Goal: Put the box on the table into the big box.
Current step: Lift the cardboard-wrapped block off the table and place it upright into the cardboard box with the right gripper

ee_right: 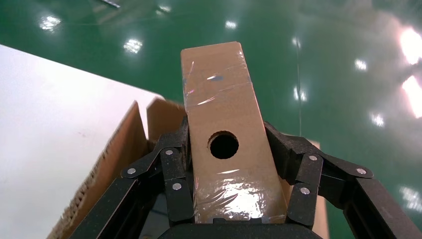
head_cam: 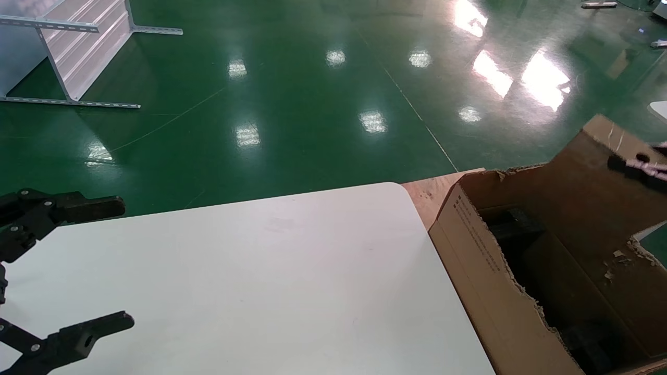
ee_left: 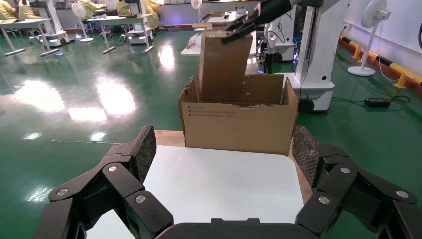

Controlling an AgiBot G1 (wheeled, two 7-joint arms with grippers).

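My right gripper (ee_right: 226,133) is shut on the small brown box (ee_right: 219,89), whose round hole faces the wrist camera. It holds the box upright over the big box (ee_right: 117,159). In the left wrist view the box (ee_left: 224,64) stands with its lower end inside the torn-edged carton (ee_left: 239,127), gripped at its top by the right gripper (ee_left: 239,27). In the head view the box (head_cam: 578,177) and right gripper (head_cam: 638,165) are at the far right over the carton (head_cam: 484,271). My left gripper (head_cam: 124,263) is open and empty over the white table (head_cam: 260,271).
The carton stands on a wooden board (head_cam: 427,195) off the table's right edge. A metal frame (head_cam: 78,47) stands on the green floor far left. Behind the carton are a white robot base (ee_left: 318,59) and a fan (ee_left: 370,20).
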